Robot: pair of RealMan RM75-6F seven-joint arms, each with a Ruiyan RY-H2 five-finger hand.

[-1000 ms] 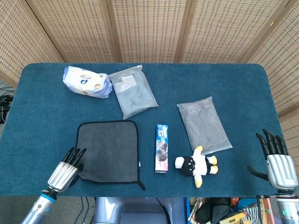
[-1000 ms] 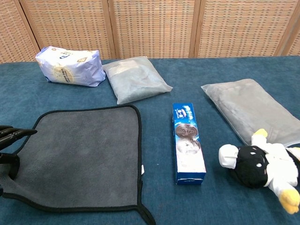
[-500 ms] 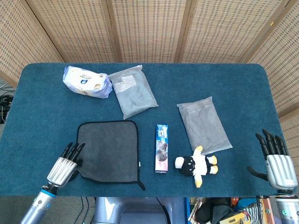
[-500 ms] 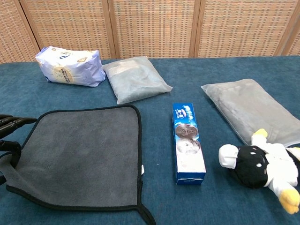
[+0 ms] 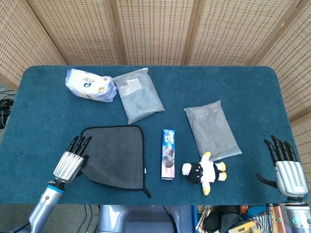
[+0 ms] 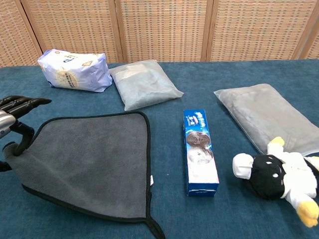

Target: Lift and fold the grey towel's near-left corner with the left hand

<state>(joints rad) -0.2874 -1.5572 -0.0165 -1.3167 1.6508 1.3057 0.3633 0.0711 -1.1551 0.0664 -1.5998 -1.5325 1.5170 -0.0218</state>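
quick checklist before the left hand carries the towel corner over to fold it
1. Corner held: the left hand grips the near-left corner of the grey towel - ok.
2. Corner lifted: that edge is raised off the blue table, with the near hem running diagonally - ok.
3. Fold path: the towel's top is bare; the Oreo box lies beside its right edge, apart from it - ok.
4. Rest of towel flat: far and right edges lie on the table - ok.
5. Right hand out of the way: open, at the table's far right edge - ok.
6. Grip firmness: finger contact is partly hidden by cloth - cannot tell.
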